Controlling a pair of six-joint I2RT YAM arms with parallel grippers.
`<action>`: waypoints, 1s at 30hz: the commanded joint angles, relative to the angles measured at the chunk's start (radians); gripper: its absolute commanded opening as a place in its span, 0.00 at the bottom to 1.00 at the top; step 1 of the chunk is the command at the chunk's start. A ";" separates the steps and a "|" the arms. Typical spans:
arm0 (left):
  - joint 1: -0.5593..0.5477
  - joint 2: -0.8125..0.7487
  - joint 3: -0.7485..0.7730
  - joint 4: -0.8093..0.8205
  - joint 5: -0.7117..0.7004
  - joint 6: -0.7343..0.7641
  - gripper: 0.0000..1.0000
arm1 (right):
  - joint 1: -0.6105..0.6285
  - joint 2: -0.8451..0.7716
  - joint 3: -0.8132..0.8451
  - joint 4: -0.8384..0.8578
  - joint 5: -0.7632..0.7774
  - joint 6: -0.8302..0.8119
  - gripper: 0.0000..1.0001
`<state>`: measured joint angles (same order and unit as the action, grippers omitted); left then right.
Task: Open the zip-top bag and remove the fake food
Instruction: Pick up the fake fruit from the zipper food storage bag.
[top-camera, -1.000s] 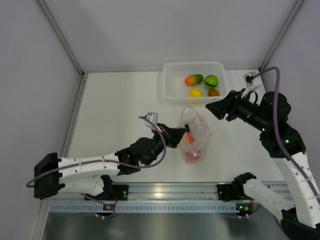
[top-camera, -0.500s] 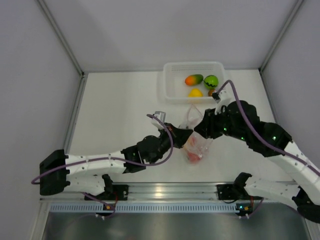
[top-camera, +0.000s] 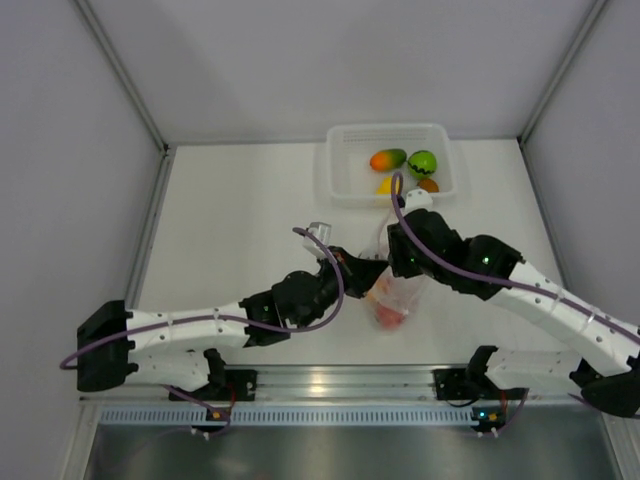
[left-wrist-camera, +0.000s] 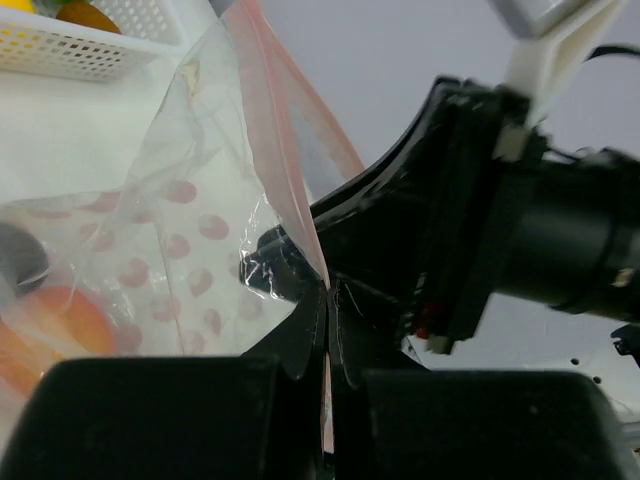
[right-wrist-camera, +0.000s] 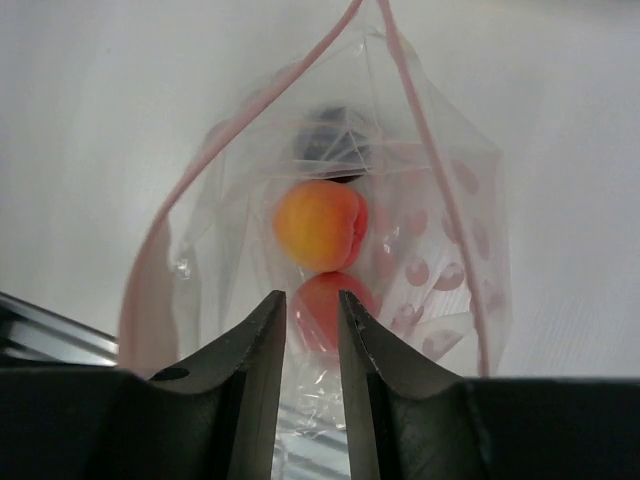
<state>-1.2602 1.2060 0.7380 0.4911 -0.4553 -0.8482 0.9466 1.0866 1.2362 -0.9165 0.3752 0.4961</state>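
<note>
The zip-top bag (top-camera: 398, 296) lies mid-table with its mouth held up and spread. My left gripper (top-camera: 367, 268) is shut on the bag's pink zip strip (left-wrist-camera: 285, 150), pinched between the fingertips (left-wrist-camera: 327, 296). My right gripper (top-camera: 391, 270) hangs right over the bag's mouth, its jaws (right-wrist-camera: 311, 298) open by a narrow gap with nothing clamped. Inside the bag lie fake food pieces: a peach-orange fruit (right-wrist-camera: 318, 225), a pink-red one (right-wrist-camera: 322, 305) showing through the gap, and a dark purple one (right-wrist-camera: 330, 148) beyond. In the left wrist view the right gripper's black body (left-wrist-camera: 500, 230) looms close behind the strip.
A white tray (top-camera: 340, 170) stands at the back and holds an orange-green mango (top-camera: 388, 159), a green fruit with black marks (top-camera: 422, 163), a yellow one (top-camera: 385, 186) and a brown one (top-camera: 429, 185). Walls close off both sides and the back.
My right arm swung from beside the tray to over the bag's mouth, and its jaws narrowed. The left gripper kept its hold on the strip and shifted slightly right.
</note>
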 joint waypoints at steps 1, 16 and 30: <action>-0.005 -0.042 0.006 0.072 0.003 -0.017 0.00 | 0.009 0.001 -0.038 0.016 0.051 0.012 0.28; -0.013 -0.068 0.035 0.070 0.055 -0.049 0.00 | 0.006 0.036 -0.161 0.206 0.027 0.134 0.28; -0.024 -0.106 -0.061 0.063 -0.108 -0.081 0.00 | 0.000 0.025 -0.069 0.167 0.103 0.185 0.23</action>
<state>-1.2739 1.1297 0.6941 0.4999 -0.5152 -0.9123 0.9463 1.1114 1.0821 -0.7464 0.4183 0.6754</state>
